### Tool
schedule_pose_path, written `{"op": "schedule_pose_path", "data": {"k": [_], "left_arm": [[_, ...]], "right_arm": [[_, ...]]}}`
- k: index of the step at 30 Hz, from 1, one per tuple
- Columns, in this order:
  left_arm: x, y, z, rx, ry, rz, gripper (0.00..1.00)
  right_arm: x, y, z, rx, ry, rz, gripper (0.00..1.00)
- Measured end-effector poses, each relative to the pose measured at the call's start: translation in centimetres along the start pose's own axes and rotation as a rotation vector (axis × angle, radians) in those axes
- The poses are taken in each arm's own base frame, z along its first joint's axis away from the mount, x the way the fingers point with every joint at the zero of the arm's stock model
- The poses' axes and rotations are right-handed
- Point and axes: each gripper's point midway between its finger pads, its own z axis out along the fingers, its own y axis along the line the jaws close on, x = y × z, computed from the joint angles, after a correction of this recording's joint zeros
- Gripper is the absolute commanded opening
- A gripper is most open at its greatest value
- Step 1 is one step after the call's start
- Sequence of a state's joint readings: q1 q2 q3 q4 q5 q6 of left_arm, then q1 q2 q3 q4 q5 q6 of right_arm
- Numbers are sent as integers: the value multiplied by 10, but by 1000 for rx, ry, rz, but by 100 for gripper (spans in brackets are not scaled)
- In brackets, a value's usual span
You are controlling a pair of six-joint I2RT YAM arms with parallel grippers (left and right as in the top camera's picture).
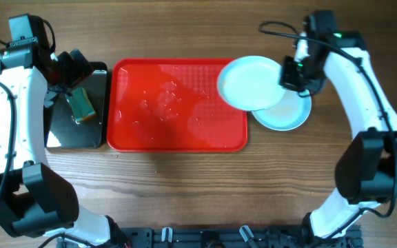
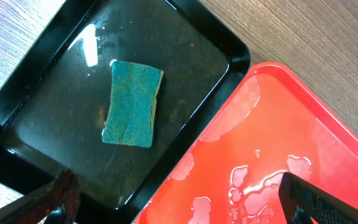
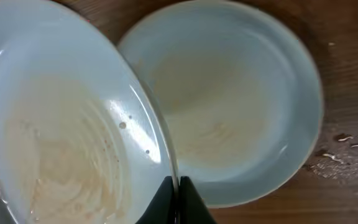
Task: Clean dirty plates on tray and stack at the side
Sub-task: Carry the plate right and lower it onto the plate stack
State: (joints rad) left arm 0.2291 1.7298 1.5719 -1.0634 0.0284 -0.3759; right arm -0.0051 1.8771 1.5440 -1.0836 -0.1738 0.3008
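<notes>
Sponge (image 2: 132, 104) in black tray (image 2: 229, 57); water (image 2: 263, 185) pooled in red tray (image 1: 178, 142), long axis 9–3. Smeared plate (image 1: 248, 83) clamped by right gripper (image 1: 296, 73), tilted, at tray's 2 o'clock, over second plate (image 1: 286, 117). Left gripper (image 1: 69, 71) spread apart

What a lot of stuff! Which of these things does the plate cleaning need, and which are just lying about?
In the job: the held plate, pinched by the right gripper; the second plate on the table; the red tray; probably the sponge.
Lying about: the black tray under the sponge.
</notes>
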Motion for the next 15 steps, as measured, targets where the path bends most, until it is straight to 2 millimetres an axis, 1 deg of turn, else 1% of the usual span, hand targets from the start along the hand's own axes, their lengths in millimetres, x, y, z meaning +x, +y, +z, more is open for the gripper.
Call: {"op": "schedule_pose_path", "data": {"k": [2, 4, 5, 6, 8, 12, 14, 15], "left_arm": [[0, 0, 0, 0, -1, 0, 100], [0, 0, 0, 1, 0, 0, 100], [0, 0, 0, 0, 0, 0, 100], [0, 0, 0, 0, 0, 0, 100], [0, 0, 0, 0, 0, 0, 100], [0, 0, 0, 0, 0, 0, 100], [0, 0, 0, 1, 0, 0, 100], [0, 0, 0, 0, 0, 0, 100]], "right_arm": [[3, -41, 17, 13, 16, 100, 4], [7, -76, 29, 22, 23, 194, 4], [8, -92, 35, 22, 14, 232, 4], [12, -100, 39, 26, 21, 255, 4], [18, -106, 45, 24, 33, 265, 4], [30, -100, 50, 15, 76, 240, 5], [35, -94, 50, 0, 96, 213, 22], [37, -92, 50, -7, 103, 198, 27]]}}
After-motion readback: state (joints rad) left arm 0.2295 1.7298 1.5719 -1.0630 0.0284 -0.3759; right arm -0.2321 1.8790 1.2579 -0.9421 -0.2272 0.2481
